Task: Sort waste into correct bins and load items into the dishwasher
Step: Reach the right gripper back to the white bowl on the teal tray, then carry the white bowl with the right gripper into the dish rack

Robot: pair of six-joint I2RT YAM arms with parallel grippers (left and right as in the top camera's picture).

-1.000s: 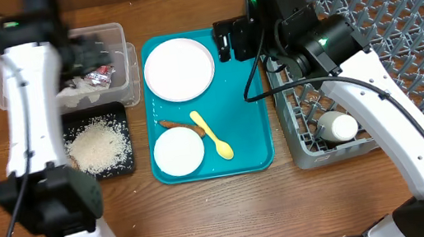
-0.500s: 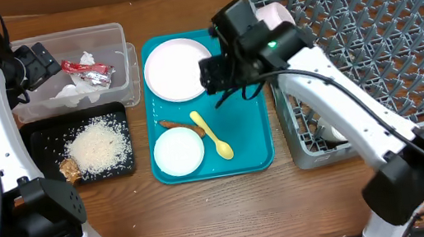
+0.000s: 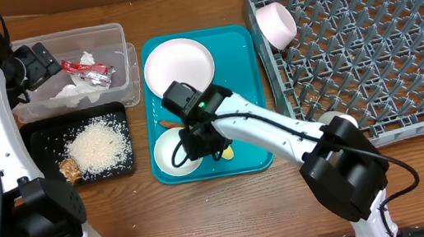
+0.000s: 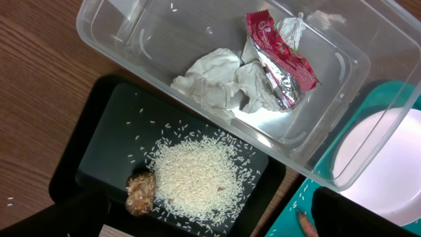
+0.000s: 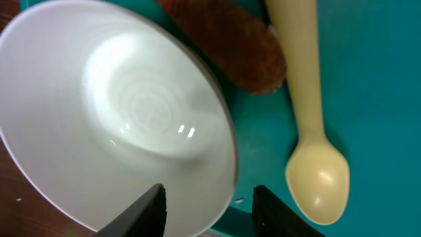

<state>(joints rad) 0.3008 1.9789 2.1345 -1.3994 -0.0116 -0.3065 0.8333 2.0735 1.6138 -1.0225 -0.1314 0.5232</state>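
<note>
A white bowl [image 3: 169, 156] sits at the front left of the teal tray [image 3: 246, 97]. My right gripper [image 3: 185, 149] is down on it, closing. Its jaws straddle the bowl's [image 5: 131, 112] rim, one finger [image 5: 150, 209] over the inside and the other [image 5: 279, 212] outside with a gap. The yellow spoon [image 5: 309, 118] and the carrot-like stick [image 5: 237, 49] lie beside it. My left gripper [image 3: 32, 66] hangs open and empty by the clear tub [image 3: 113, 34], which holds the red wrapper [image 4: 283, 59] and tissue [image 4: 214, 76]. Rice [image 4: 197, 174] and a brown lump [image 4: 139, 192] lie in the black tray [image 4: 99, 141].
A flat white plate [image 3: 178, 67] lies at the back of the teal tray. The grey dish rack [image 3: 383, 36] stands at the right with a pink cup [image 3: 275, 22] in its back left corner and a white cup [image 3: 344, 121] at its front left.
My right arm swung from the rack over the teal tray and came down on the white bowl, its jaws narrowing. My left arm drew back from over the tub to the far left.
</note>
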